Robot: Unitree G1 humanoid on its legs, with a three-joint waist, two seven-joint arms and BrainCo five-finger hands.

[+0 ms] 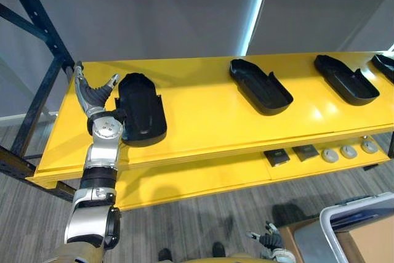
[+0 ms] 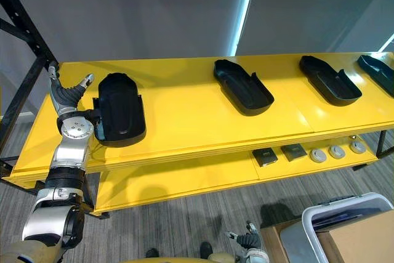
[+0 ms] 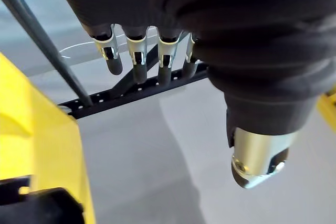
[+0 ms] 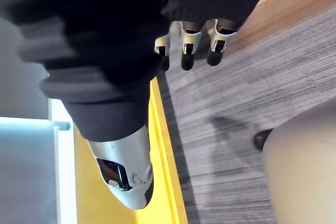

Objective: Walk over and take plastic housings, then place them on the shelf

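Several black plastic housings lie on the yellow top shelf [image 1: 203, 121]: one at the left [image 1: 140, 106], one in the middle [image 1: 260, 85], one to the right [image 1: 346, 79], and one cut off at the far right [image 1: 385, 64]. My left hand [image 1: 92, 93] is just left of the left housing. It is open, with fingers [image 3: 136, 56] and thumb [image 3: 257, 156] spread and nothing between them. A corner of that housing [image 3: 37, 203] shows in the left wrist view. My right hand [image 1: 269, 238] hangs low by the floor, open and holding nothing, fingers [image 4: 189, 45] relaxed.
A lower yellow shelf [image 1: 184, 180] carries two small dark square parts [image 1: 277, 156] and three grey discs [image 1: 348, 151]. A dark blue rack upright [image 1: 37, 29] stands at the shelf's left end. A white-rimmed bin with cardboard [image 1: 357, 226] sits on the carpet at lower right.
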